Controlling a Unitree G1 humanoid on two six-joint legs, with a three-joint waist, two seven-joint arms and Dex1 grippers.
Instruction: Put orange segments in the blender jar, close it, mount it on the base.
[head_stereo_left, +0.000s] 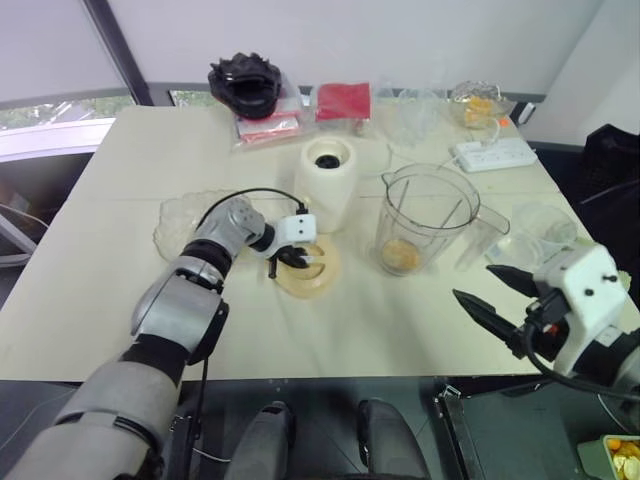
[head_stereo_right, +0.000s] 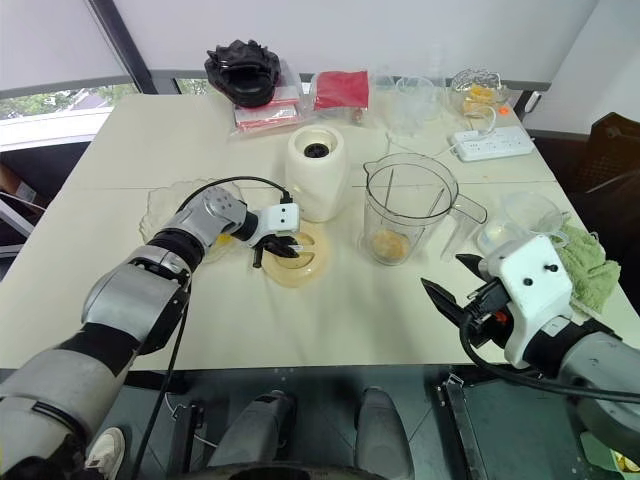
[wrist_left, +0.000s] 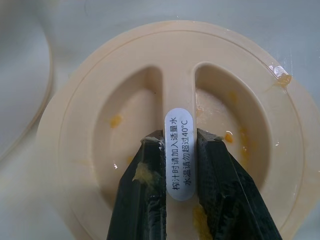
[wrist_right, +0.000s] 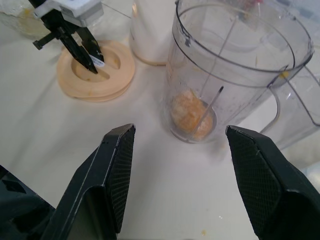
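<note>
One table (head_stereo_left: 120, 300), cream-topped. One blender jar (head_stereo_left: 425, 215), clear, upright at centre, lid off, orange segments (head_stereo_left: 400, 255) heaped at its bottom. One base (head_stereo_left: 328, 180), cream-white, standing just left of the jar. One round lid (head_stereo_left: 308, 268), flat in front of the base. Two grippers: left gripper (wrist_left: 180, 165) fingers pinched on the lid's central rib; right gripper (wrist_right: 180, 170) fingers spread wide, holding nothing, near the jar
</note>
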